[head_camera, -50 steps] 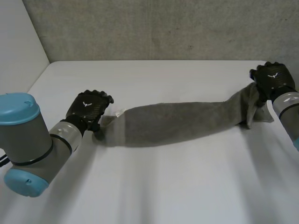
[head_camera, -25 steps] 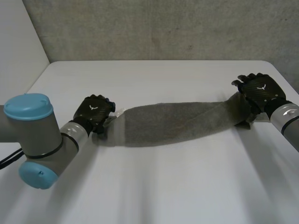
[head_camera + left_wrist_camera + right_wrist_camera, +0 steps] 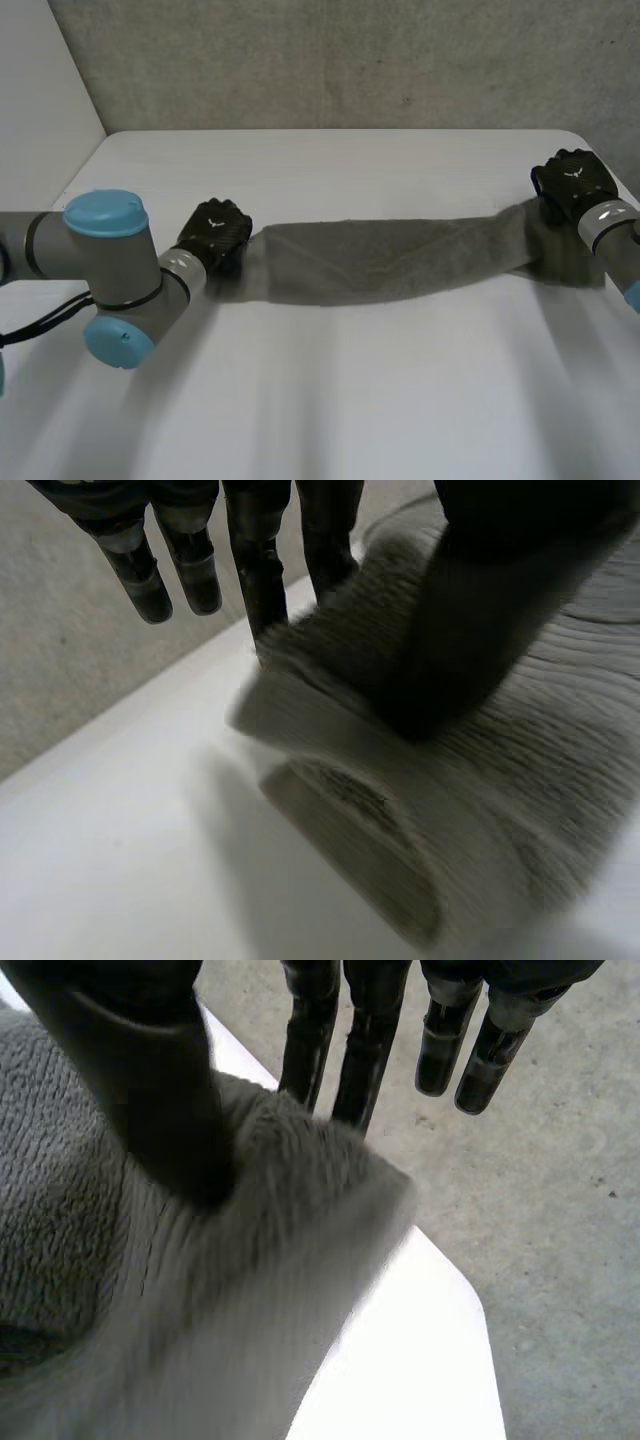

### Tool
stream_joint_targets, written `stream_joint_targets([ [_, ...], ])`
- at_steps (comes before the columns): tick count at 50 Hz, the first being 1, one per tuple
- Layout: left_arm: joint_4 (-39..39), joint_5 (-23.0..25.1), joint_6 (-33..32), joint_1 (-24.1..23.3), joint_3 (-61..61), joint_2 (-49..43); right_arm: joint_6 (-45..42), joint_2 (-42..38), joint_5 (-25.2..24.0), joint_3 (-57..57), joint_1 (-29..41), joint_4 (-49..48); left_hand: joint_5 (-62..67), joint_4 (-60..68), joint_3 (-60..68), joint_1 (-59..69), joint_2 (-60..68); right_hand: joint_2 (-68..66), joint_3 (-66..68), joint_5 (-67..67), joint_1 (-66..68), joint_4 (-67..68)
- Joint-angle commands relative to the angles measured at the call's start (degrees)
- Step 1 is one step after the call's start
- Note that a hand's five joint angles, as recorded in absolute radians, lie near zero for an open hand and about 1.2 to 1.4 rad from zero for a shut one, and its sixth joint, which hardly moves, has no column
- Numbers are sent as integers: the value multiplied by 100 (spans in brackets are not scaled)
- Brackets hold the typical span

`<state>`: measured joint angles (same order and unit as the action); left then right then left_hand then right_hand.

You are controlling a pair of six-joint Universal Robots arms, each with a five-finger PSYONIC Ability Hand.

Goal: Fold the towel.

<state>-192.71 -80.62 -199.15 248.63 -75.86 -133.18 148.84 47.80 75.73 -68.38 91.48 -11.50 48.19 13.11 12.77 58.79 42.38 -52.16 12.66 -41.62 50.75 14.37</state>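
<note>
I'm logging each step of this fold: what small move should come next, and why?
Probably lift both ends of the towel up off the table, keeping the hands apart. The towel is a long narrow band stretched over the table, each hand pinching one end, so the two can raise it together.

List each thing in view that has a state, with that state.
towel: drawn out as a long narrow band, held at both ends.
left hand: shut on one end of the towel, pinching it under the thumb.
right hand: shut on the other end, same pinch.
</note>
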Motion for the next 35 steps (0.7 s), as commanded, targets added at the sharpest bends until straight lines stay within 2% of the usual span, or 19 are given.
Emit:
stream_joint_targets([
  [1,462,-6,17,-25,36,-6,267,176,-469,-244,11,218,2179,-311,-277,2119,3760,-2784,-266,-2838,2925,-437],
  [2,558,-15,17,-25,-8,73,269,177,-471,-246,11,218,2181,-311,-277,2121,3762,-2784,-266,-2838,2925,-437],
  [4,620,-24,17,-25,-60,204,487,606,-925,-631,-16,288,2181,-311,-277,2121,3762,-2784,-266,-2838,2925,-437],
  [5,699,-32,34,1,-139,440,488,608,-928,-633,-16,288,2181,-311,-277,2121,3762,-2784,-266,-2838,2925,-437],
  [7,796,-41,52,45,-270,764,567,1133,-1470,-1026,-59,419,2181,-311,-277,2121,3762,-2784,-266,-2838,2925,-437],
  [8,797,-41,52,45,-272,768,568,1135,-1473,-1028,-60,420,2181,-311,-277,2121,3762,-2784,-266,-2838,2925,-437],
  [9,866,-41,78,80,-437,1116,576,1423,-1725,-1193,-95,498,2181,-311,-277,2121,3762,-2784,-266,-2838,2925,-437],
  [12,893,-32,79,133,-553,1374,576,1854,-2087,-1379,-226,700,2181,-311,-277,2121,3762,-2784,-266,-2838,2925,-437],
  [17,981,-15,280,431,-817,2330,515,2181,-2352,-1257,-341,1210,2181,-311,-277,2121,3762,-2784,-266,-2838,2925,-437],
  [23,1429,91,738,555,-834,2807,436,2646,-2387,-1116,-499,1807,2181,-311,-277,2121,3762,-2784,-266,-2838,2925,-437],
  [25,1718,414,1026,660,-930,3183,444,2813,-2405,-1133,-543,1939,2181,-311,-277,2121,3762,-2784,-266,-2838,2925,-437],
  [26,1720,416,1028,660,-931,3185,445,2814,-2405,-1134,-543,1941,2181,-311,-277,2121,3762,-2784,-266,-2838,2925,-437],
  [28,1921,862,1229,844,-1115,3613,453,3103,-2579,-1221,-666,2168,2181,-311,-277,2121,3762,-2784,-266,-2838,2925,-437],
  [29,1922,864,1230,845,-1116,3615,453,3104,-2581,-1222,-666,2169,2181,-311,-277,2121,3762,-2784,-266,-2838,2925,-437],
  [30,2000,1073,1291,958,-1194,3789,471,3235,-2789,-1239,-736,2274,2181,-311,-277,2121,3762,-2784,-266,-2838,2925,-437],
  [31,2001,1075,1291,959,-1195,3791,488,3323,-3035,-1239,-832,2370,2181,-311,-277,2121,3762,-2784,-266,-2838,2925,-437],
  [32,2053,1275,1344,1090,-1282,3948,488,3324,-3038,-1239,-833,2371,2181,-311,-277,2121,3762,-2784,-266,-2838,2925,-437],
  [33,2071,1442,1379,1169,-1335,4036,497,3385,-3255,-1222,-929,2424,2181,-311,-277,2121,3762,-2784,-266,-2838,2925,-437],
  [35,2080,1540,1379,1222,-1353,4072,506,3420,-3405,-1161,-1026,2494,2181,-311,-277,2121,3762,-2784,-266,-2838,2925,-437],
])
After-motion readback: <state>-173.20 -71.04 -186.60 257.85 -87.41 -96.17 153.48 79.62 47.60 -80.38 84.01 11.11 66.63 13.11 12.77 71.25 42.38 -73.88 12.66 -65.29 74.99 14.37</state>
